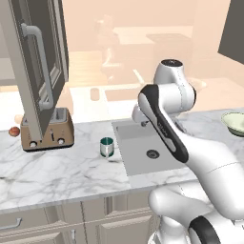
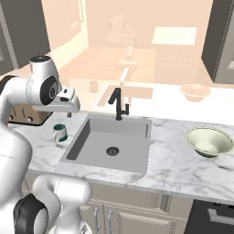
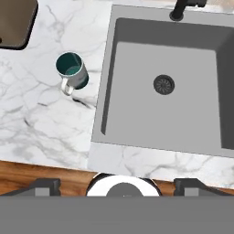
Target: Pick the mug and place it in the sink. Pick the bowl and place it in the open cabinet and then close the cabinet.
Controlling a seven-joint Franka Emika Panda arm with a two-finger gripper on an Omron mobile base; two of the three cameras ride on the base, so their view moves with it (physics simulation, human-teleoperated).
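The end effector point(image 3: 116, 185), jaws spread wide and empty, hangs over the worktop point(image 3: 41, 128) edge. The mug point(image 3: 72, 71) stands upper left, beside the sink point(image 3: 164, 87) (nothing done yet). The bowl point(image 2: 209, 141) waits at right; the cabinet point(image 1: 40, 66) remains open.

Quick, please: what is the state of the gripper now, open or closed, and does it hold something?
Gripper: open, holding nothing; the mug stands on the counter beside the sink.
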